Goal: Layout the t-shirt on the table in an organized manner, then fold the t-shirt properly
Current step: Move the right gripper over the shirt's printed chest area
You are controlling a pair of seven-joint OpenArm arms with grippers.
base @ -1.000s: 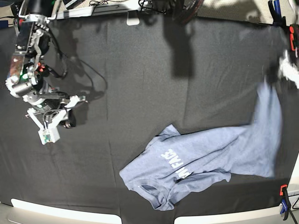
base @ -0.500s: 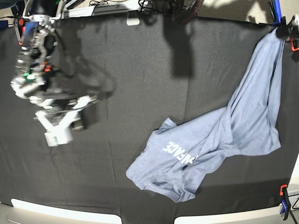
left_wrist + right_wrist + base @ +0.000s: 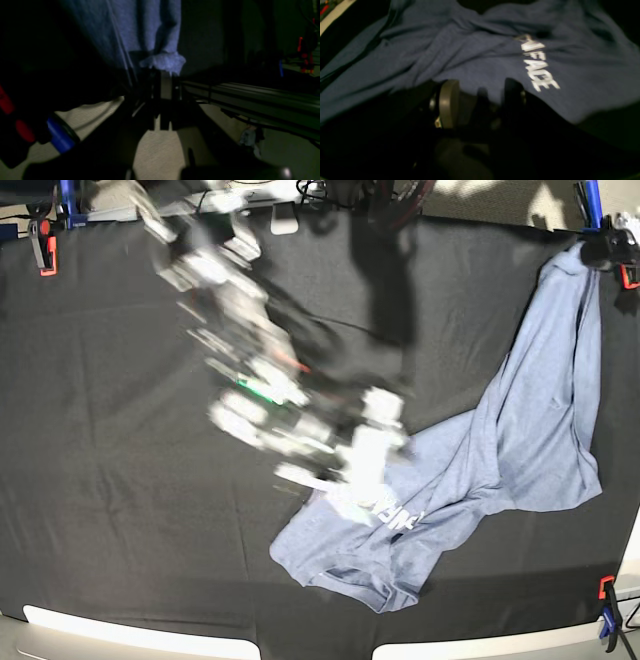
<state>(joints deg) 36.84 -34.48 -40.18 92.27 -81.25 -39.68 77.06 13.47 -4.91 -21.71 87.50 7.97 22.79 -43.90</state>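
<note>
Revealing "FACE" lettering (image 3: 540, 67) on the t-shirt (image 3: 475, 45), unlike base.

Soft heathered blue-grey cotton t-shirt (image 3: 530, 440) with white print, on matt black cloth table (image 3: 120, 510).

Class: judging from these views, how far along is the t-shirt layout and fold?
Done: nothing yet; the t-shirt lies bunched on the table. In hand: the left gripper pinches one edge at the far corner, while the right gripper, fingers apart, hovers over the lettering. Left: spreading flat, all folds.
</note>
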